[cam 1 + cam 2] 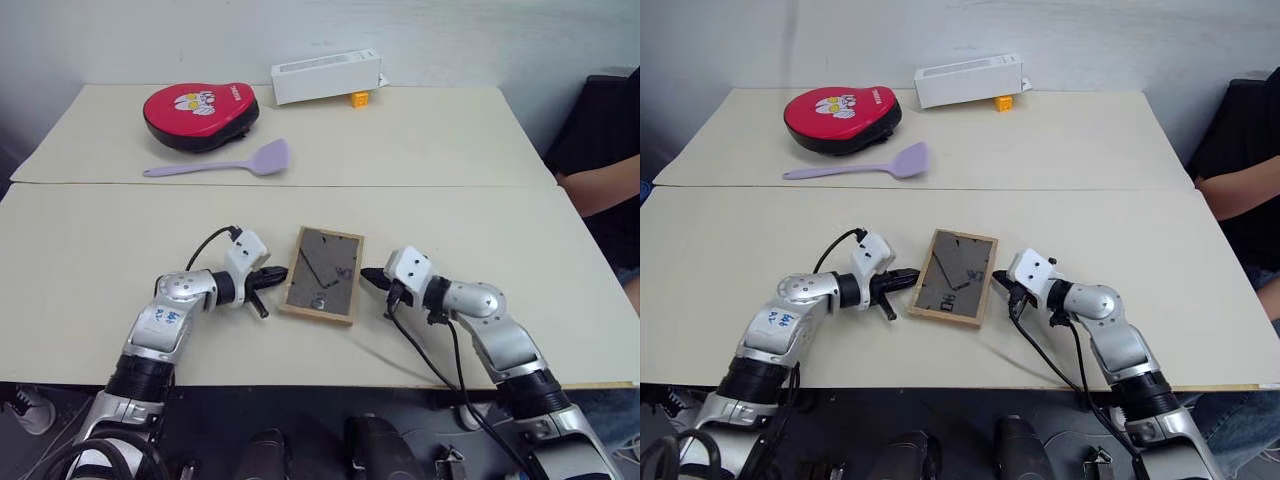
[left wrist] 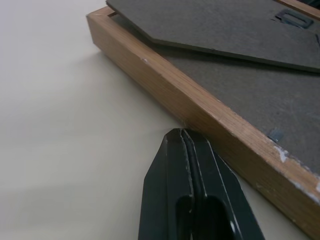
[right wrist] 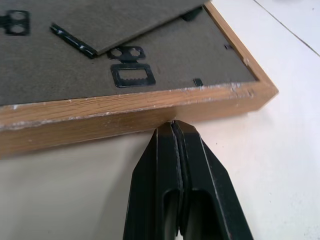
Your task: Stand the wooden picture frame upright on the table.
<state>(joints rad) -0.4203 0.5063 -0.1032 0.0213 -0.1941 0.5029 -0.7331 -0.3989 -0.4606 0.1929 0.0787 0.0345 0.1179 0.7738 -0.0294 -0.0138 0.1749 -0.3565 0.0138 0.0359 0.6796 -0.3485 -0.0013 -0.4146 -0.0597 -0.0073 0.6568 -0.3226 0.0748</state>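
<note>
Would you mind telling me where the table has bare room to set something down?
Bare: the cream-beige table left of the left end effector, and right of the right end effector. Crowded: around the light-wood picture frame.

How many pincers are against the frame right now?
2: left pincer shut at the wooden picture frame's left edge, right pincer shut at its right edge.
</note>
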